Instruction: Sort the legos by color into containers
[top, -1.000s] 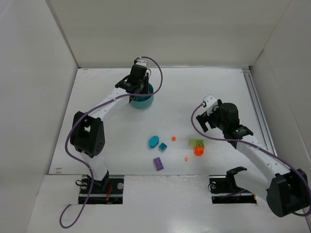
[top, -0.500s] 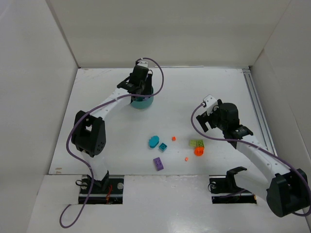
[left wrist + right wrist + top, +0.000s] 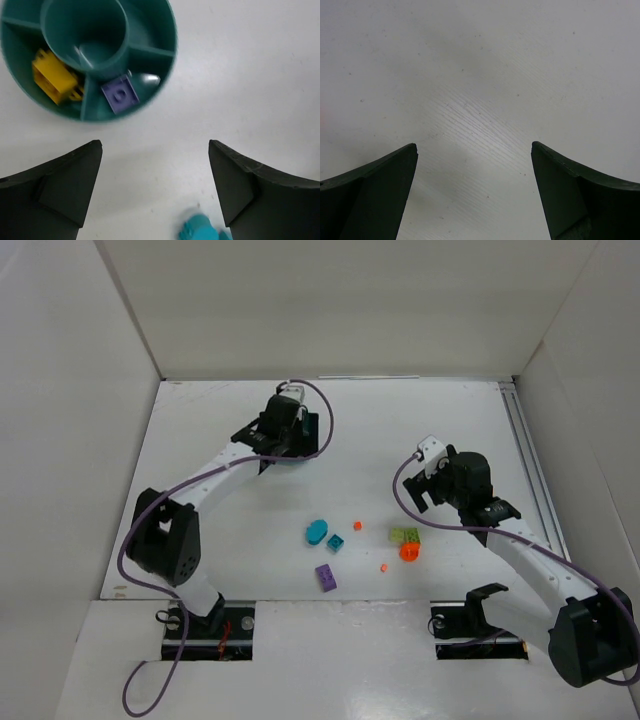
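Left wrist view: my left gripper [image 3: 155,185] is spread wide with nothing between the fingers [image 3: 55,185]. The teal dish [image 3: 169,70] sits on the table just ahead of them, up and to the left. A yellow brick [image 3: 52,80] lies in one wedge section. A purple brick [image 3: 120,95] lies in the next wedge, on the side nearest me. The centre cup [image 3: 85,30] looks bare inside. A teal bit [image 3: 200,231] peeks in on the table at the bottom edge, well apart from the dish.

Right wrist view: my right gripper [image 3: 475,190] is fully spread too, hanging over bare white table [image 3: 480,75].

Top view: my left gripper [image 3: 288,440] now covers most of the dish. A second ago its teal rim showed beside my wrist, and my fingers were nearly shut then. They have parted since, and the left elbow has swung outward. The right gripper [image 3: 428,492] has not budged.

The loose legos lie mid-table as before:
- a teal oval [image 3: 317,531]
- a small teal brick [image 3: 336,543]
- a loose purple brick [image 3: 325,577]
- a lime piece [image 3: 405,536]
- an orange round piece [image 3: 409,552]
- two orange specks [image 3: 357,525]
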Robot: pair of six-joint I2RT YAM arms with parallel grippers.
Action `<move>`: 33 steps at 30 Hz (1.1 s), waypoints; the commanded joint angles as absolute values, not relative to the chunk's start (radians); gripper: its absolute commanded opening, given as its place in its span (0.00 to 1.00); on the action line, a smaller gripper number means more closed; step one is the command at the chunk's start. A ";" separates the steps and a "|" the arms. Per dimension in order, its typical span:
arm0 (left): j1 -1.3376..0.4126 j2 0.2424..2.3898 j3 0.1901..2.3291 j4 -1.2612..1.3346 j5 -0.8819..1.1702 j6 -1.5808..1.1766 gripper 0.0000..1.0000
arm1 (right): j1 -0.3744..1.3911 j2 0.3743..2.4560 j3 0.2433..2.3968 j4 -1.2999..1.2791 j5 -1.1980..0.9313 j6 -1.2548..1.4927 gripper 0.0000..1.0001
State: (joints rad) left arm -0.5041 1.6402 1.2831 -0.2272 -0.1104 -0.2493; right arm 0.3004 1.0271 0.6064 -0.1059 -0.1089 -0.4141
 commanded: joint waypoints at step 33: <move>-1.270 1.488 0.870 -0.535 -0.173 -1.362 0.62 | 0.302 0.807 0.491 -0.141 0.170 -0.224 1.00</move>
